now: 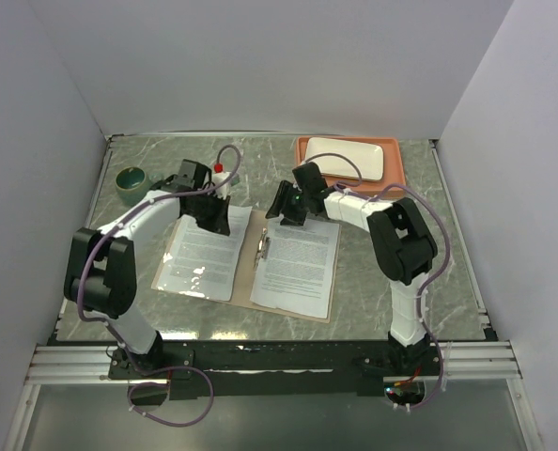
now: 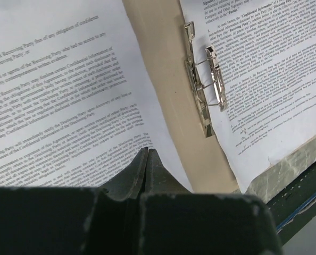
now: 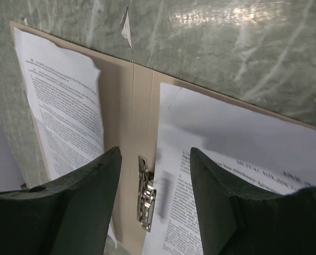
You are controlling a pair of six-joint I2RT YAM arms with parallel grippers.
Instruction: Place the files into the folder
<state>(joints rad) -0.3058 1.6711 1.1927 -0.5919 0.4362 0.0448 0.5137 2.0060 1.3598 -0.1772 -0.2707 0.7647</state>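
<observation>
The tan folder [image 1: 256, 246] lies open on the table, its metal clip [image 1: 263, 249] beside the crease. One printed sheet in a glossy sleeve [image 1: 204, 254] lies on its left half. A second printed sheet [image 1: 300, 265] lies on its right half. My left gripper [image 1: 215, 218] is shut, its tips over the far right part of the sleeved sheet [image 2: 57, 90], left of the folder's bare strip [image 2: 163, 79]. My right gripper [image 1: 286, 209] is open and empty above the folder's far edge, its fingers [image 3: 113, 164] either side of the clip [image 3: 146, 199].
A salmon tray [image 1: 397, 160] holding a white plate [image 1: 345, 158] stands at the back right. A green bowl [image 1: 131, 183] and a white bottle with a red cap [image 1: 221, 178] stand at the back left. White walls close in three sides.
</observation>
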